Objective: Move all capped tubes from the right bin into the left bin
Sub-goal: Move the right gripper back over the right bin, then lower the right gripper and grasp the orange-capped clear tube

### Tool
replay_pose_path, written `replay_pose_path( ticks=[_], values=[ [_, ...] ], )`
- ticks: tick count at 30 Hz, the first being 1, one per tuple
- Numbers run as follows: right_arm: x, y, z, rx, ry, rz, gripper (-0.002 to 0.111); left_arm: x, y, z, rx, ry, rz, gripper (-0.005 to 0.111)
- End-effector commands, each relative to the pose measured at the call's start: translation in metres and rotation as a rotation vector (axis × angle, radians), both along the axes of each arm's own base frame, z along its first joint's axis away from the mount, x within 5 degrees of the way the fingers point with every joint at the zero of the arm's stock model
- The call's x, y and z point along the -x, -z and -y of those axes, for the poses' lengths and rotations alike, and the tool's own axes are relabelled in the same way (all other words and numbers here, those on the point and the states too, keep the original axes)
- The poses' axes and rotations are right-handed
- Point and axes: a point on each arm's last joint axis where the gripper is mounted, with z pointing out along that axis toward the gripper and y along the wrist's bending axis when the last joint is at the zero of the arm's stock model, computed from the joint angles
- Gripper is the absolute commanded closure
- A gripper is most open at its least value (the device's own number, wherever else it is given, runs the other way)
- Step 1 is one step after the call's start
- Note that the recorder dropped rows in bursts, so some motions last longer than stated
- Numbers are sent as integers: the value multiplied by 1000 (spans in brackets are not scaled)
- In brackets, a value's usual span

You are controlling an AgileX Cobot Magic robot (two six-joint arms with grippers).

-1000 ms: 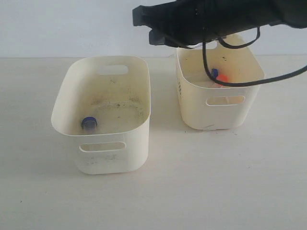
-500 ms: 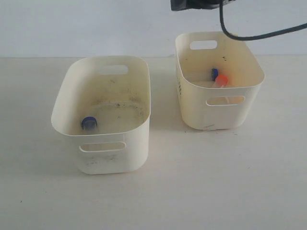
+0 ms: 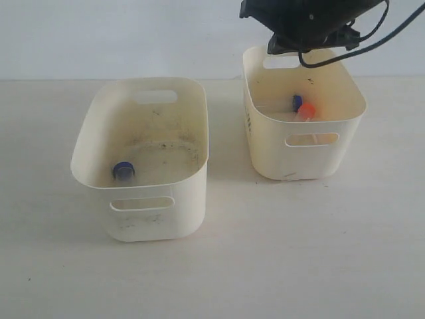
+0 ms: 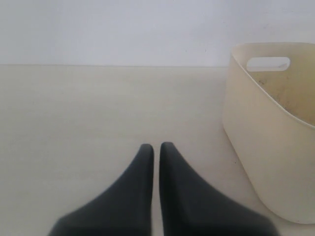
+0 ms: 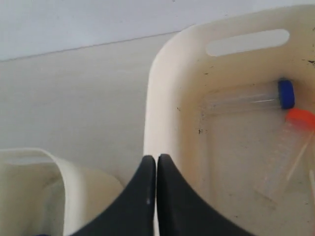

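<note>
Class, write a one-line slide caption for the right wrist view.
Shut right gripper near the right bin, which holds a blue-capped tube and an orange-capped tube.

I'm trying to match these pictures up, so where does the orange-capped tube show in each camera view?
Exterior view: the orange-capped tube lies inside the right bin, in the upper right of the picture.
Left wrist view: not in it.
Right wrist view: it lies on the floor of the same bin, orange cap uppermost.
Shared landmark: the blue-capped tube right beside its cap.
</note>
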Motion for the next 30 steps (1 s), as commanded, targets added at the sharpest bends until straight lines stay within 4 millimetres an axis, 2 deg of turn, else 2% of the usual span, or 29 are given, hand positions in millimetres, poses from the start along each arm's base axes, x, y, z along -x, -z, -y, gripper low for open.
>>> replay_pose_path(
  ticks=[1,6,12,19,23,30],
  values=[
    [-16,9,-4,-86,92,-66,108,0,1,0,11,4,1,103],
    [-26,29,-7,-198,233,-152,108,0,1,0,11,4,1,103],
    [-32,37,-8,-240,276,-151,108,0,1,0,11,4,1,103],
    [-40,44,9,-238,329,-173,108,0,1,0,11,4,1,103],
    [-42,54,26,-222,388,-262,108,0,1,0,11,4,1,103],
    [-44,62,24,-224,395,-272,108,0,1,0,11,4,1,103]
  ],
)
